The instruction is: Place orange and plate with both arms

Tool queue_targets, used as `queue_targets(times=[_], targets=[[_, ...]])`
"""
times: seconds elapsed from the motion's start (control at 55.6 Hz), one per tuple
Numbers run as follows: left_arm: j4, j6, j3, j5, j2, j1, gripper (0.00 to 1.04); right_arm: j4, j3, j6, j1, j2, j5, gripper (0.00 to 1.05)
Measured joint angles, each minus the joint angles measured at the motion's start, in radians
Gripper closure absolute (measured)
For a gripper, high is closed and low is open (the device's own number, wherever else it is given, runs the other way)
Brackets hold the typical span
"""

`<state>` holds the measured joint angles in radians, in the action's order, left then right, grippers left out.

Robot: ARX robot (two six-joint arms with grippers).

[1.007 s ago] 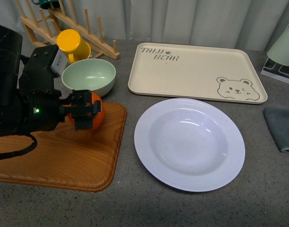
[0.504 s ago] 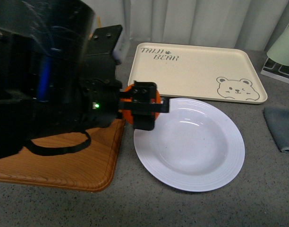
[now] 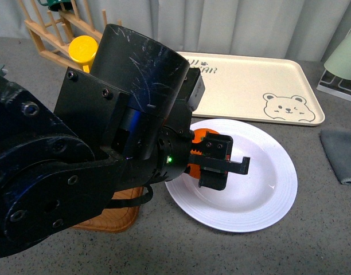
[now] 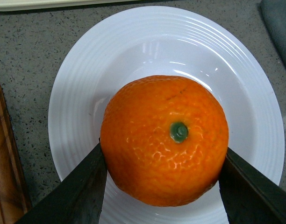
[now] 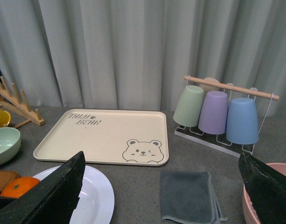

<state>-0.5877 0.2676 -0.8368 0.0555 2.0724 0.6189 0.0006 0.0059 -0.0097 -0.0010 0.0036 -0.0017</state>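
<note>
Bright orange dimpled citrus fruit [image 4: 164,140], clamped in the left claw [image 4: 162,163], now hangs over the glossy white ridged plate [image 4: 77,93], having left the wooden board [image 4: 5,177] at the plate's 9 o'clock; release looks next.

Place: it is looking like a kitchen counter.
Top: a grey speckled counter [image 3: 313,240] is lying under everything.
Back: a pale curtain [image 5: 133,46] is hanging at 12 o'clock.
Dish rack: a wooden rack [image 3: 43,28] is standing at 10 o'clock, with a yellow cup [image 3: 84,48] sitting on it.
Cup stand: a green cup [image 5: 189,106], a purple cup [image 5: 213,112] and a blue cup [image 5: 242,120] are sitting upside down at 2 o'clock.
Dishes: a bear tray [image 3: 261,86] is lying at 12 o'clock, and a white plate [image 3: 273,189] is sitting in the middle.
Cloth: a grey cloth [image 5: 187,196] is lying at 3 o'clock.
</note>
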Motion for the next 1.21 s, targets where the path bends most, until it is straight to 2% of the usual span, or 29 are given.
queue_targets(times=[0.756, 0.774, 0.828, 0.863, 0.935, 0.989, 1.205], targets=[[0.026, -0.024, -0.079, 0.005, 0.109, 0.027, 0.45, 0.0, 0.0, 0.0, 0.0, 0.0, 0.0, 0.09], [0.026, -0.023, -0.079, 0.006, 0.109, 0.028, 0.44, 0.0, 0.0, 0.0, 0.0, 0.0, 0.0, 0.09], [0.026, -0.027, -0.079, 0.007, 0.109, 0.029, 0.3, 0.0, 0.0, 0.0, 0.0, 0.0, 0.0, 0.09], [0.023, -0.027, -0.079, 0.008, 0.109, 0.029, 0.26, 0.0, 0.0, 0.0, 0.0, 0.0, 0.0, 0.09], [0.021, -0.028, -0.079, 0.007, 0.098, 0.026, 0.1, 0.0, 0.0, 0.0, 0.0, 0.0, 0.0, 0.09], [0.019, -0.033, -0.078, 0.0, 0.088, 0.023, 0.05, 0.0, 0.0, 0.0, 0.0, 0.0, 0.0, 0.09], [-0.022, -0.043, -0.009, -0.055, -0.026, -0.005, 0.06, 0.0, 0.0, 0.0, 0.0, 0.0, 0.0, 0.09]])
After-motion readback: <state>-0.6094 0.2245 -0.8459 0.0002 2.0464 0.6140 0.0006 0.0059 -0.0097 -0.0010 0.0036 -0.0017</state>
